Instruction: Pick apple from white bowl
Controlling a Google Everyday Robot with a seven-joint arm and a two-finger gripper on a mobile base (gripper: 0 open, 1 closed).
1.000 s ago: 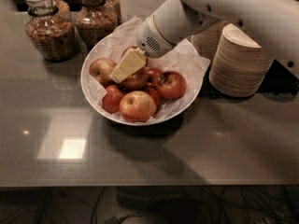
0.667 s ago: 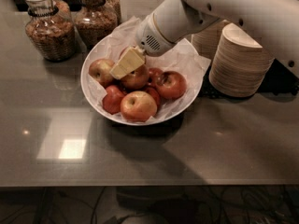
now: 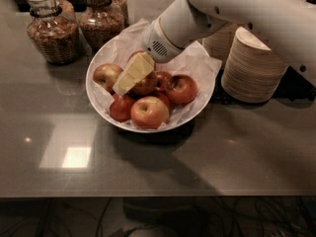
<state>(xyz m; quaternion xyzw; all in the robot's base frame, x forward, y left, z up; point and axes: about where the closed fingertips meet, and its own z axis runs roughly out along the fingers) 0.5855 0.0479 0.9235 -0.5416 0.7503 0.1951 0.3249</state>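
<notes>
The white bowl [image 3: 200, 100], lined with crumpled white paper, stands at the middle of the dark counter and holds several apples. My gripper [image 3: 129, 80] reaches down into it from the upper right. Its pale yellow tip lies against a red apple [image 3: 148, 84] at the bowl's centre, which it partly hides. A red apple with a yellow-orange blush [image 3: 149, 111] lies at the front, a paler apple [image 3: 106, 74] at the left, and a red one [image 3: 181, 89] at the right. No sticker shows on any apple.
Two glass jars of granola [image 3: 53, 31] [image 3: 102, 21] stand behind the bowl at the left. Stacks of tan disposable bowls [image 3: 252, 65] stand close to the right of the bowl. The counter's front edge [image 3: 158, 195] runs across the bottom.
</notes>
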